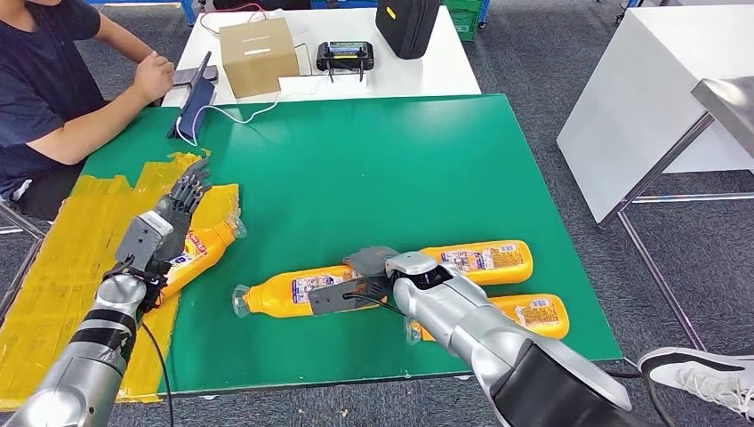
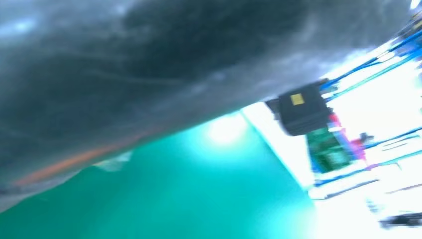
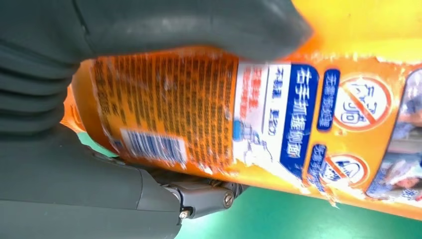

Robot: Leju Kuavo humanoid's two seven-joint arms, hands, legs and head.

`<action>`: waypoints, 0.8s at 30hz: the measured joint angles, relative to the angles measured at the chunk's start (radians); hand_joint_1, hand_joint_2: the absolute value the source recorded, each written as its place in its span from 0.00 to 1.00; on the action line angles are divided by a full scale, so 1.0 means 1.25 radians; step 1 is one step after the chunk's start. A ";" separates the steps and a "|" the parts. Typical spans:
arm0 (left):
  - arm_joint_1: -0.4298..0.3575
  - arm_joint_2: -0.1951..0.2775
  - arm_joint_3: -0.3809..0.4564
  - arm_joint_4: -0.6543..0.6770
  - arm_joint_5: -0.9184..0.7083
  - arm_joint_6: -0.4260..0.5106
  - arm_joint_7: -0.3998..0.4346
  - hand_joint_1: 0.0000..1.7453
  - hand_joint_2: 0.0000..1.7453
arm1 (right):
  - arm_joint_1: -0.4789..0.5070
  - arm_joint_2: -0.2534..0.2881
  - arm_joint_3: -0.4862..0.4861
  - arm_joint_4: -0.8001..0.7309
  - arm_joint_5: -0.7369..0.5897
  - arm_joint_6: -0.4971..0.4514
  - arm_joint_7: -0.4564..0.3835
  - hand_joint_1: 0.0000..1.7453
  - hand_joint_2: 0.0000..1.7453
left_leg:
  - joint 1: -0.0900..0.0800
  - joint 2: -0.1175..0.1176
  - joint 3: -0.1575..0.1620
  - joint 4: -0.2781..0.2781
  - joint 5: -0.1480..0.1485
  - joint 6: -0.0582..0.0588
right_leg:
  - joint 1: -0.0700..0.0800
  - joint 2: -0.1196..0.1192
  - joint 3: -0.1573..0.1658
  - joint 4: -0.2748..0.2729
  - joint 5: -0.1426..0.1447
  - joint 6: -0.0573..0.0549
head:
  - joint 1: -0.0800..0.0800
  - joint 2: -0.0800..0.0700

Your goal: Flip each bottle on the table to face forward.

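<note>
Several orange bottles lie on their sides on the green mat (image 1: 373,169). My right hand (image 1: 369,276) grips the middle bottle (image 1: 289,294) around its body; close up, its back label (image 3: 278,114) shows, with the thumb (image 3: 189,25) over it and fingers (image 3: 199,196) beneath. Two more bottles lie by my right arm, one beyond it (image 1: 485,258) and one nearer (image 1: 538,313). My left hand (image 1: 173,218) hovers with fingers stretched out over the yellow-taped patch, beside the left bottle (image 1: 203,247). The left wrist view is blurred, with the hand (image 2: 124,64) dark grey above the mat (image 2: 199,199).
A person (image 1: 53,89) sits at the far left corner, hand by a dark tablet (image 1: 196,98). On the white table behind stand a cardboard box (image 1: 258,53), a controller (image 1: 344,55) and a black case (image 1: 407,25). Another white table (image 1: 649,98) stands right.
</note>
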 joint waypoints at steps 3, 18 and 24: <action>0.005 -0.013 0.017 -0.033 0.019 -0.012 0.005 0.00 0.00 | 0.003 0.003 0.007 0.005 0.004 -0.005 0.006 1.00 1.00 | 0.000 0.000 0.002 0.000 0.000 0.000 | 0.000 0.000 0.001 0.000 0.000 0.000 | 0.000 0.000; 0.024 -0.030 0.039 -0.082 0.045 -0.025 0.014 0.00 0.00 | 0.011 0.010 0.015 0.010 0.003 -0.039 0.022 1.00 1.00 | 0.001 0.001 0.006 0.000 0.000 0.000 | 0.000 0.001 0.006 0.000 0.000 0.000 | 0.000 0.000; 0.041 -0.037 0.046 -0.105 0.070 -0.034 0.025 0.00 0.00 | 0.019 0.015 0.013 0.012 0.000 -0.066 0.030 1.00 1.00 | 0.001 0.001 0.007 0.000 0.000 0.000 | 0.000 0.001 0.006 0.000 0.000 -0.001 | 0.000 0.000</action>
